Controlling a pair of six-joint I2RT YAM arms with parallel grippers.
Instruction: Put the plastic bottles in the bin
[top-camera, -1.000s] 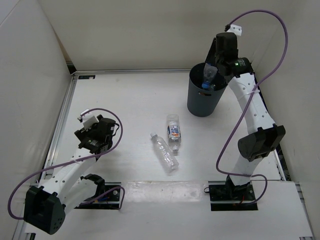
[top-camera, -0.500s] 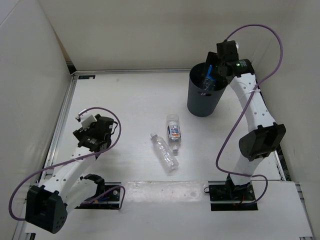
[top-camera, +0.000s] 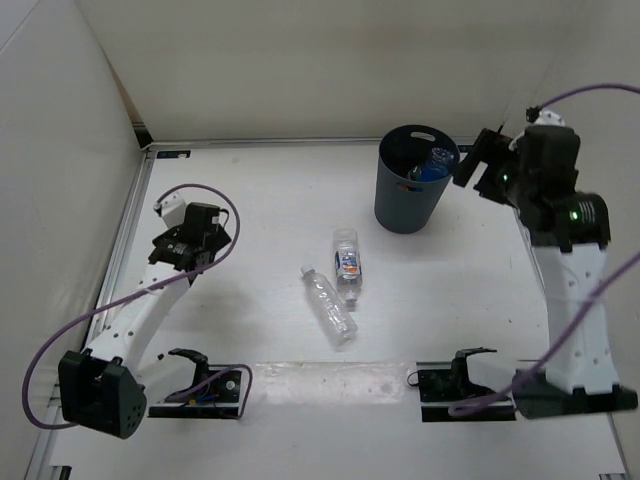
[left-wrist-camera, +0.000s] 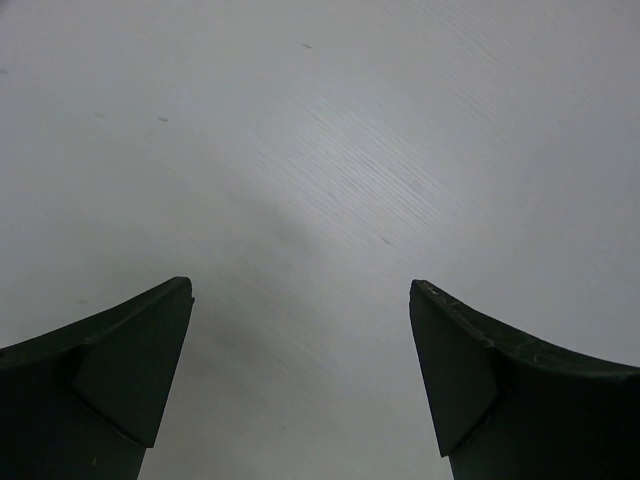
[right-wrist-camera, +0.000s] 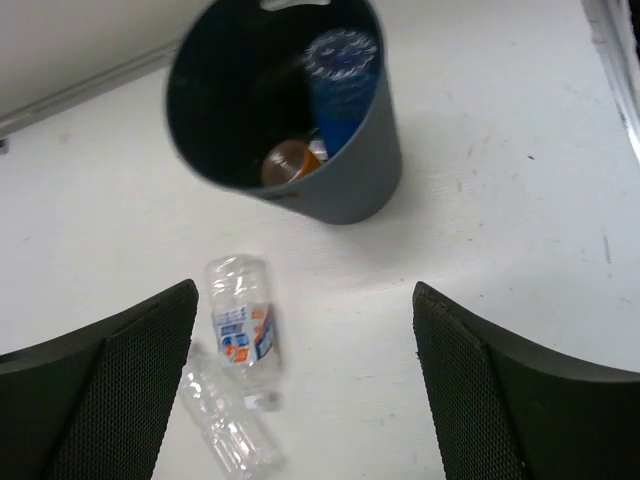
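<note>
- step in hand, as a judgement: one drop looks done and the next pick-up has not begun. the blue bottle (right-wrist-camera: 340, 80) stands tilted inside the bin (top-camera: 400, 205), at the back of the tabletop (top-camera: 250, 190), right of centre.
- the right end effector (top-camera: 474, 170) hovers just right of the bin's rim, fingers wide apart and holding nothing.
- the left end effector (left-wrist-camera: 300, 290) hangs over bare tabletop at the left, also spread apart and empty, well apart from every bottle.
- count: three bottles, one bin. two bottles lie flat at the middle of the tabletop: the labelled bottle (top-camera: 346, 262) and, nearer and slightly left, the plain bottle (top-camera: 328, 305). they are just beside each other, and whether they touch cannot be told.
- an orange-brown item (right-wrist-camera: 290, 160) sits low in the bin, too unclear to name.
- next move, likely: the left arm swings right, lowers over one of the two lying bottles, and closes across its body without nudging the other.
</note>
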